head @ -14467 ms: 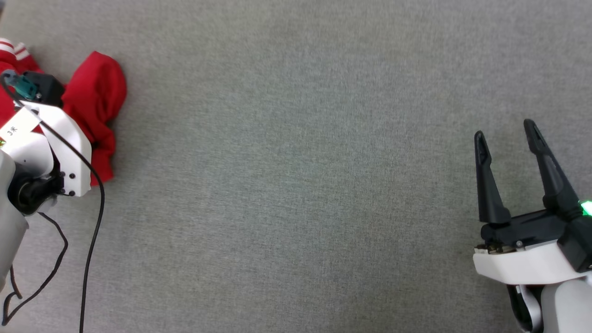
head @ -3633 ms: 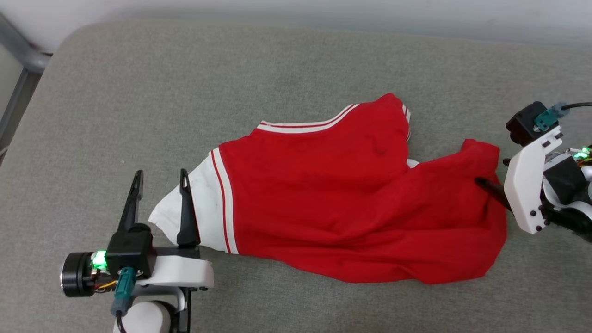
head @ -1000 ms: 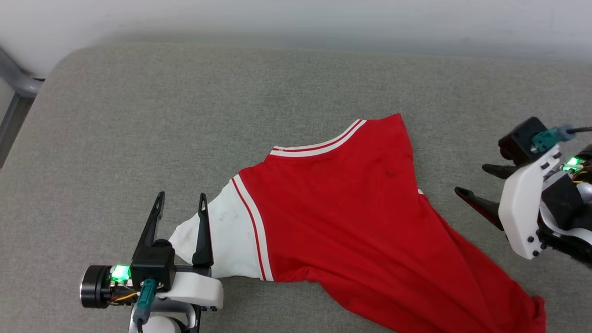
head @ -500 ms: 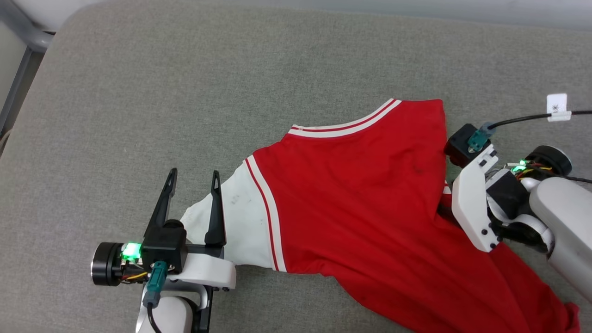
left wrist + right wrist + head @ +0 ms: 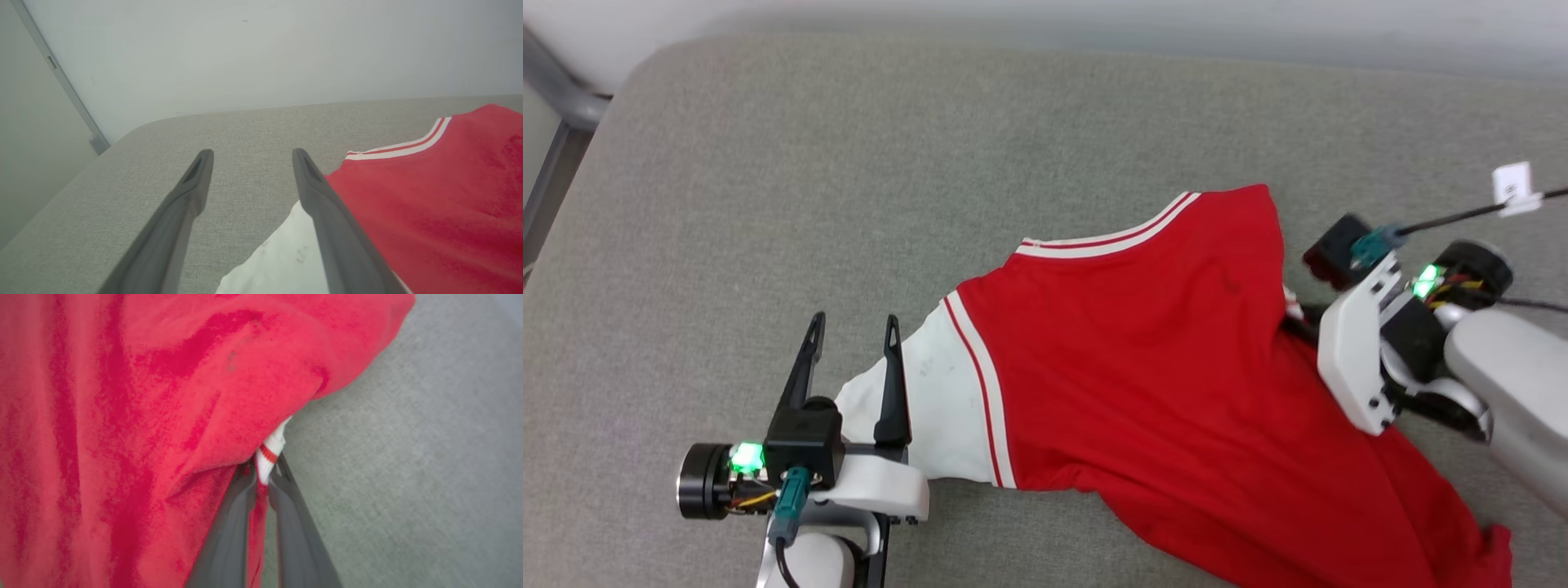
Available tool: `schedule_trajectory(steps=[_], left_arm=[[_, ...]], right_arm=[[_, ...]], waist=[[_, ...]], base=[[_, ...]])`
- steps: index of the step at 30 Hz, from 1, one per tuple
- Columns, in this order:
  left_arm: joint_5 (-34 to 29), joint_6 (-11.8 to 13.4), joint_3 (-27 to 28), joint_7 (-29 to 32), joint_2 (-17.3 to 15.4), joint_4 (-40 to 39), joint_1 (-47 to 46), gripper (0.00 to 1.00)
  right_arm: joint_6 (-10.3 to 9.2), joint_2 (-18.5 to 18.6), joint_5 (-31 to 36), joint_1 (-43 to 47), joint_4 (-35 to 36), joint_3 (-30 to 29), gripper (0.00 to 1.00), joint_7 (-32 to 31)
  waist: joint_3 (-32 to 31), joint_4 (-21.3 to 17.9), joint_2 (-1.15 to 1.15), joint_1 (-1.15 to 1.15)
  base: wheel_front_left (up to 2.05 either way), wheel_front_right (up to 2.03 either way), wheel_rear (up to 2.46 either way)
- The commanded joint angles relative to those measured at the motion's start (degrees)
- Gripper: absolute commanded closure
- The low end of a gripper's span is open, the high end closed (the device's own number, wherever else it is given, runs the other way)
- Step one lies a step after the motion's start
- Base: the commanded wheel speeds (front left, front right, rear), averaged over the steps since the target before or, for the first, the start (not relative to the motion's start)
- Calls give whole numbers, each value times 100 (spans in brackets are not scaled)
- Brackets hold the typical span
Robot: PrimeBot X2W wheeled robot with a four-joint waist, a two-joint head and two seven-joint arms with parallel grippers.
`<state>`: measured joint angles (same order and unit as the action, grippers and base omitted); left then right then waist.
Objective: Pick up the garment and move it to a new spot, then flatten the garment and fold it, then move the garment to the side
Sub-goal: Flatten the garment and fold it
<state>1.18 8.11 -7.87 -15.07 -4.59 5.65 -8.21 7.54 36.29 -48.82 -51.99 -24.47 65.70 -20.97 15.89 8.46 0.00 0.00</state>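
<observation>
The garment [image 5: 1160, 384], a red T-shirt with white sleeves and striped trim, lies spread across the grey cushion. One white sleeve [image 5: 939, 416] points toward my left gripper [image 5: 852, 328], which stands open; its right finger rests over the sleeve's edge and nothing sits between the fingers. In the left wrist view the sleeve [image 5: 282, 261] lies under the right finger. My right gripper [image 5: 263, 473] is shut on the garment [image 5: 143, 416], pinching a striped white sleeve edge [image 5: 269, 453] at the shirt's right side. In the head view its fingertips are hidden under red cloth.
The grey cushion [image 5: 849, 180] has a rounded back-left corner with a metal frame [image 5: 556, 106] beyond it and a pale wall behind. A black cable with a white tag [image 5: 1512, 186] runs from the right wrist. The shirt's hem trails off toward the lower right.
The right gripper has closed on the shirt's right sleeve edge, where a second ago it stood open beside the cloth. The head camera shifted. The left gripper stays open at the sleeve.
</observation>
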Motion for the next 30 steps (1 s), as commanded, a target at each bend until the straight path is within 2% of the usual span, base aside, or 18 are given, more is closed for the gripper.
schedule_trajectory(steps=[1, 10, 15, 20, 23, 24, 30], left_arm=[[3, 11, 19, -14, -13, 9, 105, 0], [-6, -4, 66, -14, -53, 20, 430, 0], [6, 18, 108, -14, -59, -1, 589, 0], [28, 10, 121, -14, -40, -8, 724, 0], [31, -3, 114, -14, -26, -15, 785, 0], [19, -34, 100, -14, -16, -24, 804, 0], [4, -65, 117, -14, -24, -1, 836, 0]], right_arm=[[-9, 45, -22, -151, 22, -58, 100, 210], [-9, 664, 111, 58, 158, -455, 100, 922], [-9, 1054, 111, 629, 147, -1017, 100, 1197], [-10, 1251, -51, 1613, -17, -1828, 100, 1439], [-9, 1272, -86, 2303, -213, -2311, 100, 1555], [-9, 1026, -244, 3465, -511, -2958, 100, 1603], [-8, 582, -193, 4369, -694, -3429, 100, 1561]], waist=[[-198, -134, 0, 0], [-647, -387, 0, 0], [-772, -495, 0, 0], [-884, -564, 0, 0], [-922, -577, 0, 0], [-944, -559, 0, 0], [-965, -573, 0, 0]], base=[[0, 0, 0], [0, 0, 0], [0, 0, 0], [0, 0, 0], [0, 0, 0], [0, 0, 0], [0, 0, 0]])
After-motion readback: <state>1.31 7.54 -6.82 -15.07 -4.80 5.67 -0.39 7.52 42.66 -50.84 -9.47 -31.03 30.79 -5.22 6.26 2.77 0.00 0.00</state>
